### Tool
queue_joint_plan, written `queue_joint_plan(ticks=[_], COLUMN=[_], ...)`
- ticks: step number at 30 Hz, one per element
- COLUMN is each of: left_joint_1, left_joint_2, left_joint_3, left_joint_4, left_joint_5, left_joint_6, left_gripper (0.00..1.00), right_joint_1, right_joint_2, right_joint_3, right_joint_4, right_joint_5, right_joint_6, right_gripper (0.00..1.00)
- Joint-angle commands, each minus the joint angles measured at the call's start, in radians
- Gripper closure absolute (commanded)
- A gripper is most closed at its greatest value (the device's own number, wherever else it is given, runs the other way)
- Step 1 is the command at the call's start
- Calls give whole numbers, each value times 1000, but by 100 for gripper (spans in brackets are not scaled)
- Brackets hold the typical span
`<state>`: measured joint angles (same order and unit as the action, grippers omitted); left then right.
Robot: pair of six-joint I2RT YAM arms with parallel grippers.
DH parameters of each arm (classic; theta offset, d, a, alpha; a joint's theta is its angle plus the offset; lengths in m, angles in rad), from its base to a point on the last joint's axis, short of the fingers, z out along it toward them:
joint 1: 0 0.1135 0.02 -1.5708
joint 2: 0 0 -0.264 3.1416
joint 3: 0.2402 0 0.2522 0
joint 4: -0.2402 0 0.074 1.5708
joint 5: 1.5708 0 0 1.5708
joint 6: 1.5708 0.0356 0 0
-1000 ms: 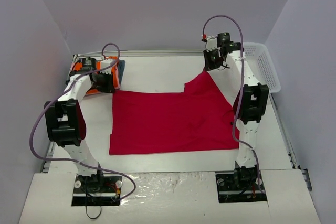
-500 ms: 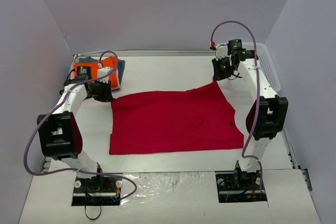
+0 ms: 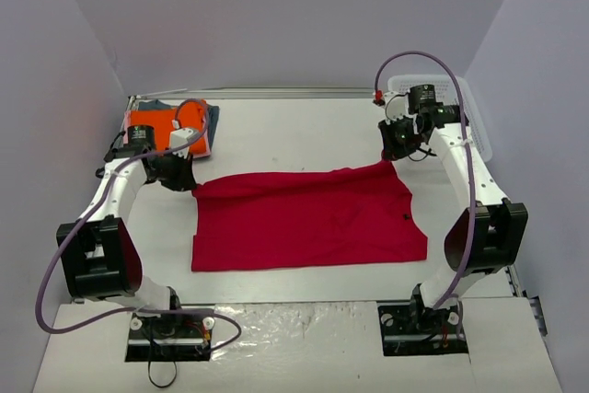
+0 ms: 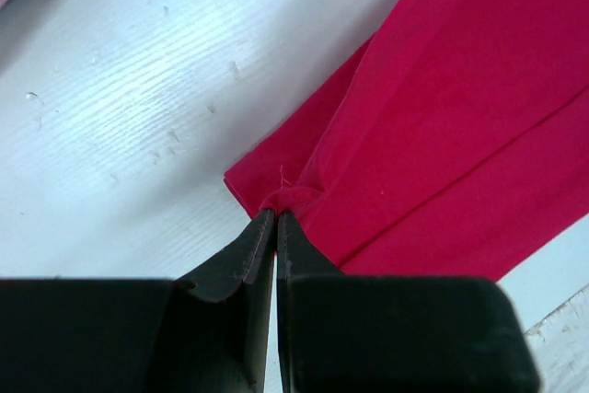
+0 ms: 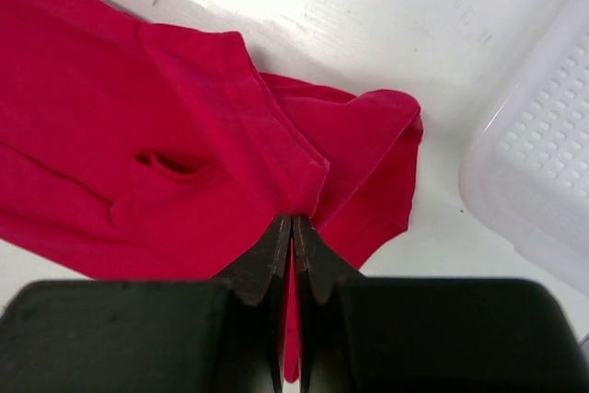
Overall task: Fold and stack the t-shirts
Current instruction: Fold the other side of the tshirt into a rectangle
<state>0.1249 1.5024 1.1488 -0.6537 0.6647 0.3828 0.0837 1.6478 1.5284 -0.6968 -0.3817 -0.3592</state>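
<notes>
On the counter the red shirt is partly lifted, its far edge held up. My left hand is pinched tight on its far left corner, and my right hand is clamped on its far right corner. An orange shirt lies folded beyond the left corner, and a basket sits near the right one.
</notes>
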Motion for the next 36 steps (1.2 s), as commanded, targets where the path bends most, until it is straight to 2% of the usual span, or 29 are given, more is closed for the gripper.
queue_joint_plan(ticks=[1,15,36], left_joint_1=[5,5,5], left_joint_2=[-74,-206,-240], left_joint_3=[-8,-103,-184], left_joint_4=[-70,-147,-213], left_joint_5=[44,36,70], left_joint_6=[83,223,344], left_gripper=[98,98,98], right_joint_1=[-7,-7,-7], right_joint_2=[-77,-230,-302], right_joint_3=[-28,-154,-255], right_joint_4=[-76,-188,-254], right_joint_5=[9,23,35], right_joint_6=[-37,-104,-149], right_gripper=[100,100,100])
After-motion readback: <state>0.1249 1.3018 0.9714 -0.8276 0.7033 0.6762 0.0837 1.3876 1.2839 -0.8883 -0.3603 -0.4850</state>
